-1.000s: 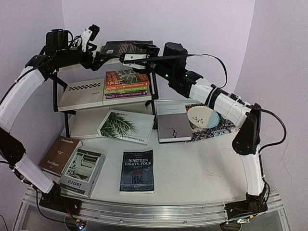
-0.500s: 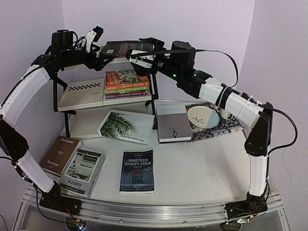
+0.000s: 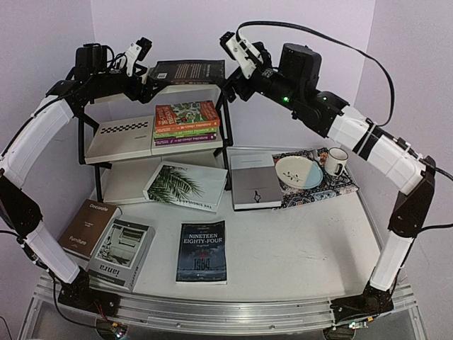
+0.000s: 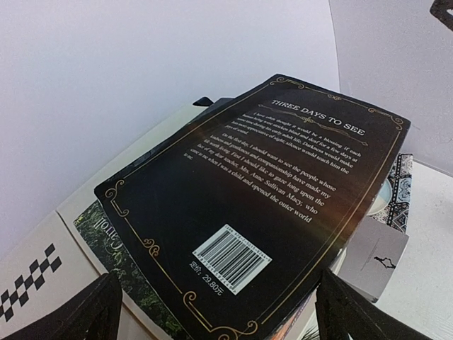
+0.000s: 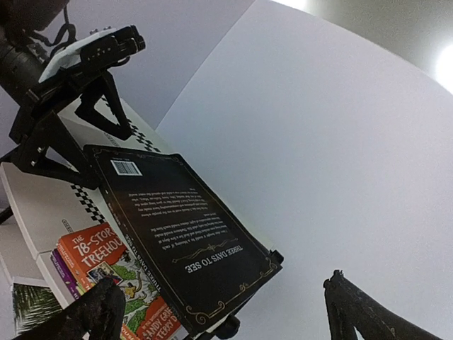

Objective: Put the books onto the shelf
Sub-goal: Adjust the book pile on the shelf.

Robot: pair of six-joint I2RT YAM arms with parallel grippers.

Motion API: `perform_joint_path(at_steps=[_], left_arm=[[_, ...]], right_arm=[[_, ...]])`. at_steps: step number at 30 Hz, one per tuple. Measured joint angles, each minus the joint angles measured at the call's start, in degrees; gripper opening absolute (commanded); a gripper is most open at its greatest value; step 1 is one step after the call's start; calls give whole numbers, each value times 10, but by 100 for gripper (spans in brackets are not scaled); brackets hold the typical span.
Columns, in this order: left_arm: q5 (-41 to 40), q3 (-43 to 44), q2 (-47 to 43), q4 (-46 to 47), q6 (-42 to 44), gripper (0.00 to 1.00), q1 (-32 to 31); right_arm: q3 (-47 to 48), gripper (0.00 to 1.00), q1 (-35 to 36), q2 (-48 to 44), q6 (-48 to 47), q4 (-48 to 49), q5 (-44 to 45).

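- Your left tool (image 4: 212,308) is spread wide, its fingers flanking the near end of the black book (image 3: 187,71).
- Your right tool (image 5: 219,283) is spread, well clear of it.
- The black book lies flat on the shelf's (image 3: 117,134) top tier.

I work at a flat white table (image 3: 297,244) pushed into a corner of plain, pale lilac walls (image 3: 311,25). A ribbed silver aluminium rail (image 3: 212,310) runs along its near edge. The light is soft and even, and my right wrist view catches a bright white glare (image 5: 444,74) high up.
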Motion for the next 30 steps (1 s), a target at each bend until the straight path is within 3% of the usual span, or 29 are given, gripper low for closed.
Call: perform_joint_path(at_steps=[12,22,30], left_arm=[[0,0,0,1,0,97,0],[0,-4,-4,6,0,97,0],[-1,-6,-10,10,0,97,0]], right_arm=[[-13,88,0,-20,152,-114,37],[34,71,-8,1,194,-162,67],[73,68,-14,28,205,-169,66]])
